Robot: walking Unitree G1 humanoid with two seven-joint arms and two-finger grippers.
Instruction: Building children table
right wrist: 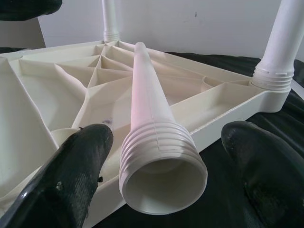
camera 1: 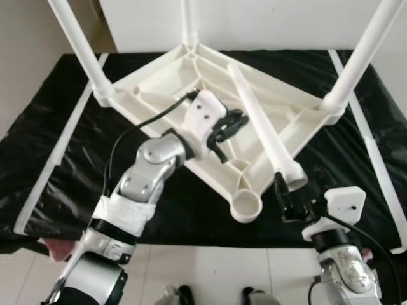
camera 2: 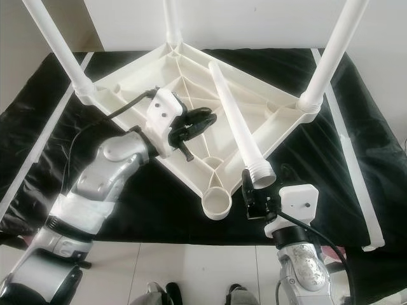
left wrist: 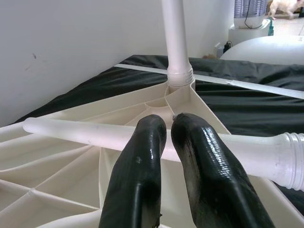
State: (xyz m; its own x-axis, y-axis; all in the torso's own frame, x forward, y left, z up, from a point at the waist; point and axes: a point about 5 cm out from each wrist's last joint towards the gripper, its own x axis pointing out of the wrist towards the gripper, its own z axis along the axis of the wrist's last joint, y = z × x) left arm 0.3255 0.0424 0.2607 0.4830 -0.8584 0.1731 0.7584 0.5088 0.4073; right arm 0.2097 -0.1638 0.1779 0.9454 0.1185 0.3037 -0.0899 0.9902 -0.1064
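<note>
The white plastic children's table [camera 1: 191, 76] is lying upside down on a black sheet [camera 1: 63, 127], its ribbed underside facing up and one corner pointing toward the robot. 3 legs [camera 1: 362, 51] are standing upright in the far, left and right corner sockets. The near corner socket [camera 1: 247, 206] is sitting open, with nothing screwed into it.

The 4th leg, a loose leg [camera 1: 261, 124], is lying slantwise across the underside, its thin tip pointing toward the far corner and its threaded wide end [right wrist: 161, 156] hanging over the table's near right edge, just beside the open socket.

The right gripper [camera 1: 285, 200] is hovering at that threaded end above the black sheet, fingers [right wrist: 71, 175] spread wide on either side of the leg's mouth without touching it.

The left gripper [camera 1: 230, 124] is reaching over the middle of the underside, close to the loose leg's shaft. Its fingers [left wrist: 142, 180] are nearly together, leaving only a narrow gap and gripping nothing; the leg is lying just beyond the tips.

The black sheet is covering a low surface with white strips [camera 1: 375, 159] running along its left and right sides. A white wall [camera 1: 254, 22] is rising behind, and pale floor tiles [camera 1: 210, 273] are showing at the near edge.
</note>
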